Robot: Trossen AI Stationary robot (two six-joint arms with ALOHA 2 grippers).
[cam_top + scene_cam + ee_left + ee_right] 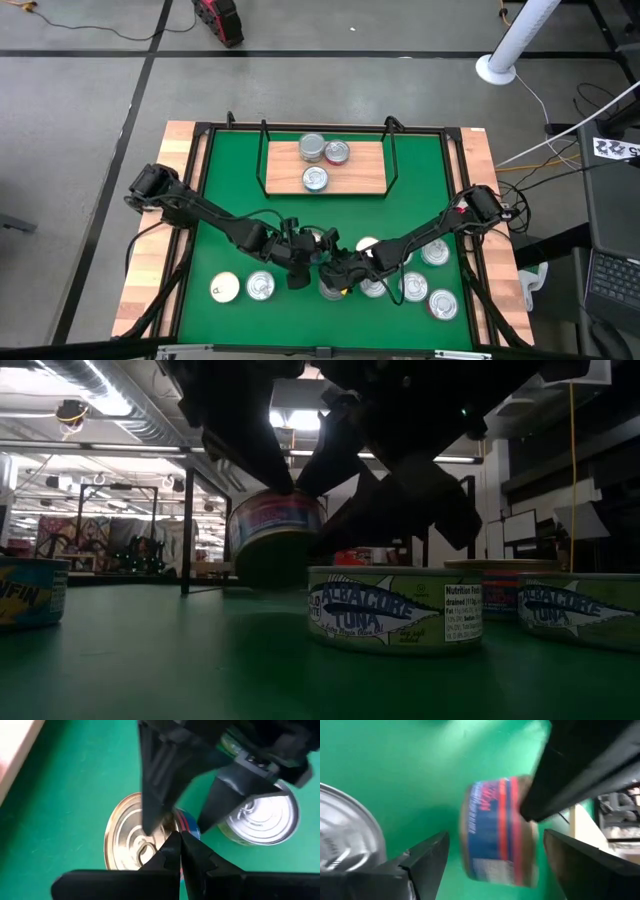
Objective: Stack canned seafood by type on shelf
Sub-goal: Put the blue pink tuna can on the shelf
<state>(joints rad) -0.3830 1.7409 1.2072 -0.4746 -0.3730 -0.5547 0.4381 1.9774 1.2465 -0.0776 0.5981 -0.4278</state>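
High view, green mat (230, 200): loose tins (260, 286) are scattered along my near edge, unsorted.
Shelf (370, 180): far side of the mat, with three tins (313, 147) on it already.
Right gripper (335, 274): claw spread wide, straddling one tin. I'd guess it's lining up to take it.
Left gripper (178, 837): clenched, tips against that tin's rim, probably holding it. Can't tell if it's pinching the lip.
Blue-and-red tin (275, 520): tipped up in the air between both claws, well short of the shelf.
Low view bonus: shows the tilt, which the overhead hides under the arms.
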